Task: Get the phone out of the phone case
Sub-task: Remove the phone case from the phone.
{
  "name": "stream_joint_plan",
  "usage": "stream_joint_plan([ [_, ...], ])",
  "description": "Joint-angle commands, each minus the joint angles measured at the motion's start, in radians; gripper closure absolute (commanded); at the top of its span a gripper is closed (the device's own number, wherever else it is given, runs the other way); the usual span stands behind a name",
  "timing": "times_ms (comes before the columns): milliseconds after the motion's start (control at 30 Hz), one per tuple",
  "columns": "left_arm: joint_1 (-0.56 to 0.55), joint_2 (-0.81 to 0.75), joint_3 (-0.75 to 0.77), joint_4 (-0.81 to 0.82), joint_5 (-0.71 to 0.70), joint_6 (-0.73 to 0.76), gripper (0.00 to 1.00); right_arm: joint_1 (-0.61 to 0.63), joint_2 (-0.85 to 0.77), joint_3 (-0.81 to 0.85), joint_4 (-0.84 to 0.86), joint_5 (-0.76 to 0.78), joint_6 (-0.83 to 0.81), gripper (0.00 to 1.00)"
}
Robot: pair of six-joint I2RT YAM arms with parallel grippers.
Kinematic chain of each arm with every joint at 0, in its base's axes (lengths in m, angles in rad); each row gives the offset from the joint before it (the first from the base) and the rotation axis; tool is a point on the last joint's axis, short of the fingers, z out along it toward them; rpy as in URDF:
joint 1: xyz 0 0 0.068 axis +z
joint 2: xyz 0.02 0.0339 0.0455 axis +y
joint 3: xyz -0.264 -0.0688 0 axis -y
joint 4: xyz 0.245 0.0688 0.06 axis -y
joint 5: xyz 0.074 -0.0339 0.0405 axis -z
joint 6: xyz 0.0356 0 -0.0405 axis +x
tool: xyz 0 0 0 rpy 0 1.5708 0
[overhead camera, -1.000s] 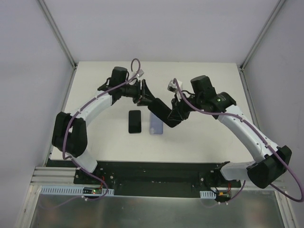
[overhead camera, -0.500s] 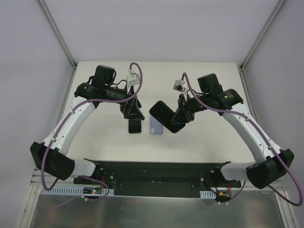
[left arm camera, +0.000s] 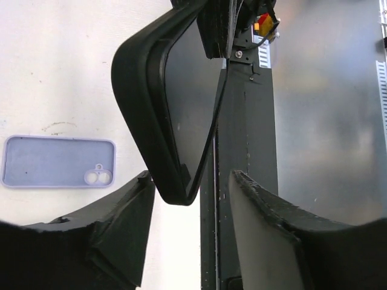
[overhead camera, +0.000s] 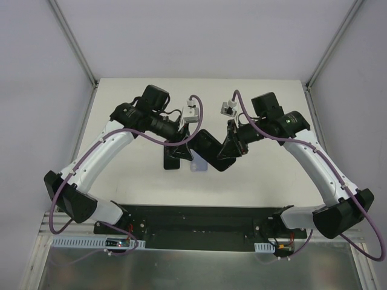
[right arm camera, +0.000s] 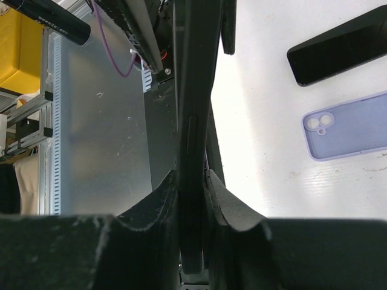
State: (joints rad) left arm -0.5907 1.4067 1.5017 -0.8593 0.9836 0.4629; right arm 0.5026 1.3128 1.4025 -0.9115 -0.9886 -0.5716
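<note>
Black phone in a black thick-rimmed case (overhead camera: 208, 148) hangs above the white table (overhead camera: 260, 175) at mid-table, between the two arms. From overhead its long axis runs on a diagonal, from far-left down to near-right. The right gripper (overhead camera: 230, 150) has it pinched at the near-right end. In the right wrist view the right gripper (right arm camera: 192, 202) is closed tight on the cased phone (right arm camera: 192, 127), which shows there edge-on as a thin dark slab with a side button, pointing away from the camera. The left gripper (overhead camera: 179, 149) is at the opposite end with its jaws spread wide. In the left wrist view the cased phone (left arm camera: 163, 103) stands nearly upright in the picture, its dark glass turned to the right, and its lower corner dips between the fingers (left arm camera: 124, 232) of the left gripper (left arm camera: 190, 223); whether they touch it I cannot tell. No brand or writing on it can be read. Flat on the table beneath lie a bare black slab phone (right arm camera: 338, 51) and, just beside it, an empty lilac phone case (left arm camera: 58, 161) with two round camera holes, the two parallel and apart.
</note>
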Motion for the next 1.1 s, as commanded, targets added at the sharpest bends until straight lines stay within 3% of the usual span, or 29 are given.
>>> stream_joint_plan([
  [0, -0.024, 0.008, 0.048, -0.015, 0.027, 0.033, 0.49, -0.001, -0.024, 0.001, 0.054, -0.096, 0.001, 1.0],
  [167, -0.029, 0.023, 0.043, -0.009, 0.041, 0.031, 0.67, -0.003, -0.026, -0.028, 0.082, -0.107, 0.015, 1.0],
  [300, -0.031, 0.023, 0.035, -0.007, 0.064, 0.049, 0.99, -0.028, -0.026, -0.051, 0.121, -0.148, 0.048, 1.0],
  [567, -0.063, -0.037, -0.032, -0.007, 0.141, 0.222, 1.0, -0.061, 0.009, -0.085, 0.2, -0.271, 0.122, 1.0],
  [733, -0.132, -0.066, -0.035, -0.007, 0.053, 0.336, 1.0, -0.068, 0.048, -0.094, 0.241, -0.34, 0.165, 1.0],
  [1067, -0.227, -0.012, 0.08, -0.043, -0.048, 0.379, 1.0, -0.068, 0.088, -0.12, 0.377, -0.453, 0.306, 1.0],
])
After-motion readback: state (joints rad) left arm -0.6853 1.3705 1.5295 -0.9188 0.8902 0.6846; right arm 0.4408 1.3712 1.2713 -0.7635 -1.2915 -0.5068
